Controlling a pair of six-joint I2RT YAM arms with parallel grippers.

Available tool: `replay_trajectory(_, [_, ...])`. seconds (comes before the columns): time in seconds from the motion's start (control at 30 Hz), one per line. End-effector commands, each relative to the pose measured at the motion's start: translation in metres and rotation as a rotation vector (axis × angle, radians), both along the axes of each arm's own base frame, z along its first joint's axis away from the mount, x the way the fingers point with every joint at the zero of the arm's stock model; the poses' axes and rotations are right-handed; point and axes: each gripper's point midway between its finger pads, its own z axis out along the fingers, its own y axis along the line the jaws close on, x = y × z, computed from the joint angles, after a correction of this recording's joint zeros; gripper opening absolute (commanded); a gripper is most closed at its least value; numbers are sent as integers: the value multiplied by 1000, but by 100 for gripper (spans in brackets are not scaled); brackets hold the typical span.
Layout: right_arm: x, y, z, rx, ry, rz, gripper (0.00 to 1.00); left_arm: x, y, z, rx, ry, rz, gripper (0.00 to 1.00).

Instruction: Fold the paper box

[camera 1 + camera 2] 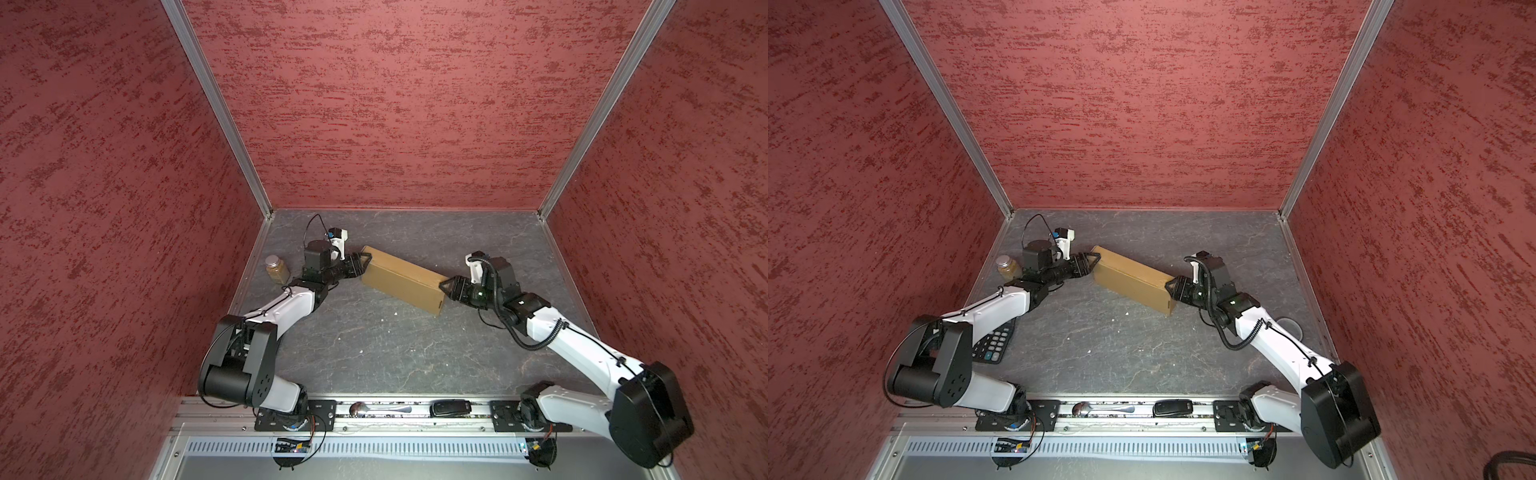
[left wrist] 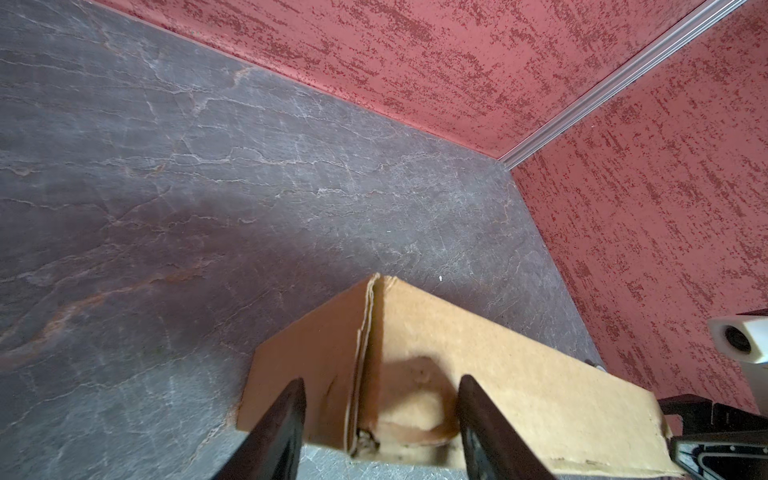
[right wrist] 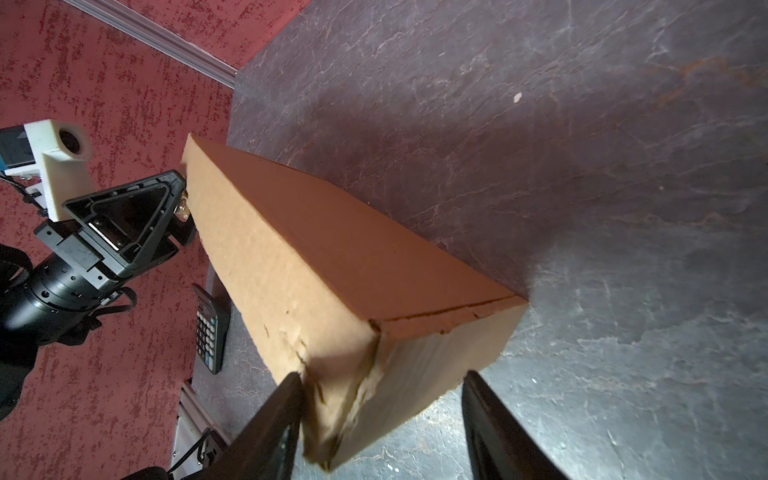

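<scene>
The paper box (image 1: 401,278) (image 1: 1129,276) is a tan cardboard box folded shut, set diagonally at the middle of the grey table in both top views. My left gripper (image 1: 360,266) (image 1: 1094,259) is at its far-left end. In the left wrist view this gripper (image 2: 381,380) is open, its dark fingers (image 2: 286,415) either side of a corner edge of the box (image 2: 519,386). My right gripper (image 1: 444,286) (image 1: 1169,286) is at the near-right end. In the right wrist view it (image 3: 382,375) is open around that corner of the box (image 3: 332,266); one finger (image 3: 278,419) touches the cardboard, the other stands clear.
A glass jar (image 1: 277,269) stands by the left wall behind the left arm. A calculator (image 1: 992,343) lies under the left arm. A spoon (image 1: 380,409) and a black device (image 1: 451,407) rest on the front rail. Red walls close three sides.
</scene>
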Motion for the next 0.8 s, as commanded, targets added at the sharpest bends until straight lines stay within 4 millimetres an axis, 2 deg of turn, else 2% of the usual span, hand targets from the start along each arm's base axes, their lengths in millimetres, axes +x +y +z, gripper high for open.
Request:
replay_trajectory(0.0, [-11,-9,-19,-57,54,-23,61,-9,7,-18,40,61,10,59])
replay_trajectory(0.5, [-12,-14,-36,-87,76,-34,61,-11,16,-25,44,86,37,59])
replay_trajectory(0.77, [-13,-14,-44,-87,86,-35,62,-14,20,-17,39,75,43,60])
